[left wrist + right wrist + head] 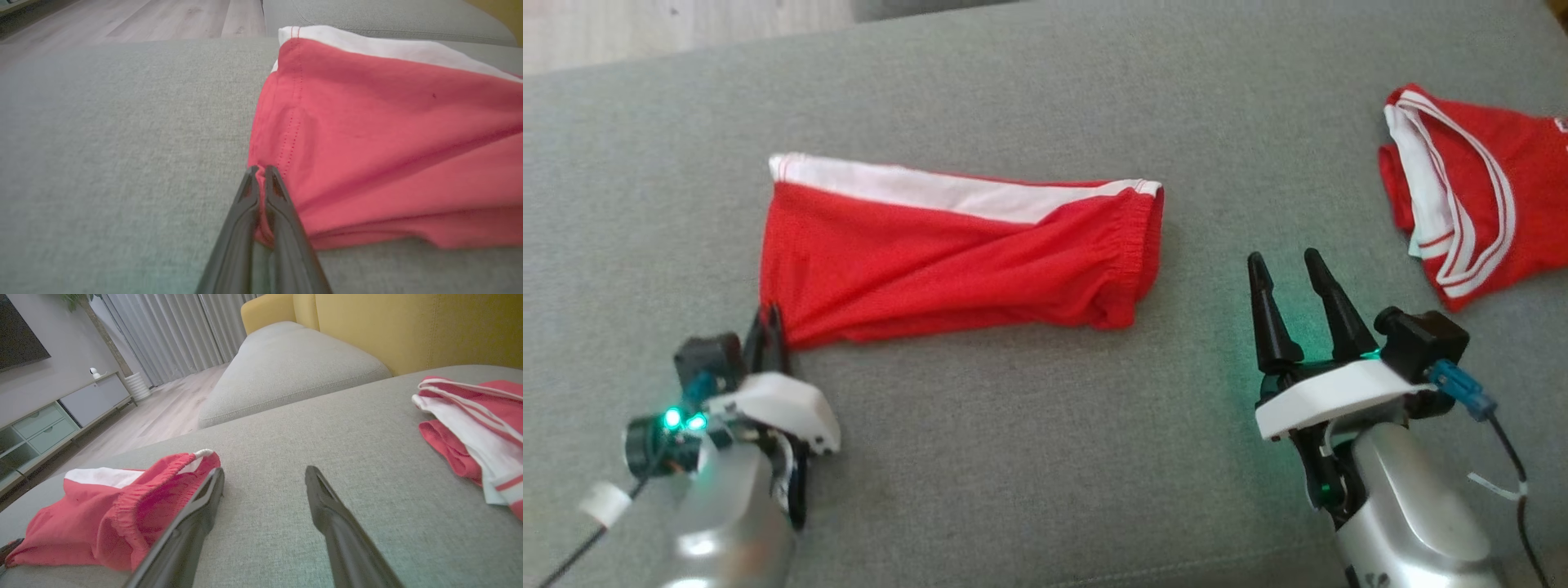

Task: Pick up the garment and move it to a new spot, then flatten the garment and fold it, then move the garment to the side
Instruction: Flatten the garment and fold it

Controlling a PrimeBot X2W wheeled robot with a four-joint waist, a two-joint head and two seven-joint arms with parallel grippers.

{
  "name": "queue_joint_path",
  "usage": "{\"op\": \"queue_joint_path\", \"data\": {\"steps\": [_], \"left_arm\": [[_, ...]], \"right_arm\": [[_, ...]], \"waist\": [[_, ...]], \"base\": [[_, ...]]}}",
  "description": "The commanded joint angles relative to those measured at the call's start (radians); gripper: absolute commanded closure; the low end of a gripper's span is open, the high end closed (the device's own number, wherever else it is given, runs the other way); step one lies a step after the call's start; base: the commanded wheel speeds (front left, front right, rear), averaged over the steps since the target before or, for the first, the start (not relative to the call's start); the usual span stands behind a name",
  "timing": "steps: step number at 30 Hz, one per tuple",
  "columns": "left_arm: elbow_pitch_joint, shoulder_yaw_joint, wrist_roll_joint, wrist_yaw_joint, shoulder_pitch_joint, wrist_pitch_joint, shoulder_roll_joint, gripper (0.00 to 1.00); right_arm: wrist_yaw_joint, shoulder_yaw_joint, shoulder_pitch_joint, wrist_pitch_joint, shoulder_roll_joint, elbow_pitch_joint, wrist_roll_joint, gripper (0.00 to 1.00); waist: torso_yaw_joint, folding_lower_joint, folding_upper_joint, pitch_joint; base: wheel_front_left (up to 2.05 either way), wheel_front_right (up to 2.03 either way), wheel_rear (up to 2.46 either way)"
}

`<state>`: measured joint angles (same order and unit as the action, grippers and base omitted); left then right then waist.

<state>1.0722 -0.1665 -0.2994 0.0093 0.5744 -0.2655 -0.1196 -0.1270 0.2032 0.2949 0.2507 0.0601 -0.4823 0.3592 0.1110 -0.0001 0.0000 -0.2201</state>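
Folded red shorts with a white side panel lie flat on the grey couch cushion, waistband to the right. My left gripper is shut on the shorts' near left corner; in the left wrist view its fingers pinch the red hem of the shorts. My right gripper hovers open to the right of the waistband, holding nothing. In the right wrist view its open fingers point past the shorts' waistband.
A second red and white garment lies crumpled at the far right of the cushion, also in the right wrist view. A yellow couch back rises behind. Wooden floor lies beyond the cushion's far edge.
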Motion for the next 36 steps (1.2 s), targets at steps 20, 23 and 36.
{"op": "queue_joint_path", "data": {"steps": [20,23,36], "left_arm": [[-0.562,0.136,0.117,0.095,-0.417,0.004,0.045,0.00],[-0.614,0.133,0.134,0.081,-0.474,0.004,0.056,0.00],[-0.628,0.073,0.139,0.017,-0.484,0.004,0.069,0.00]], "right_arm": [[-0.004,-0.004,-0.070,0.011,-0.010,0.076,-0.062,0.00],[-0.004,-0.009,-0.074,0.011,-0.010,0.072,-0.068,0.00],[-0.004,-0.073,0.082,0.011,-0.010,-0.110,-0.116,0.00]], "waist": [[-0.119,0.0001,0.0000,0.162],[-0.153,0.0001,0.0000,0.174],[-0.300,0.0001,0.0000,0.124]], "base": [[0.00,0.00,0.00],[0.00,0.00,0.00],[0.00,0.00,0.00]]}}
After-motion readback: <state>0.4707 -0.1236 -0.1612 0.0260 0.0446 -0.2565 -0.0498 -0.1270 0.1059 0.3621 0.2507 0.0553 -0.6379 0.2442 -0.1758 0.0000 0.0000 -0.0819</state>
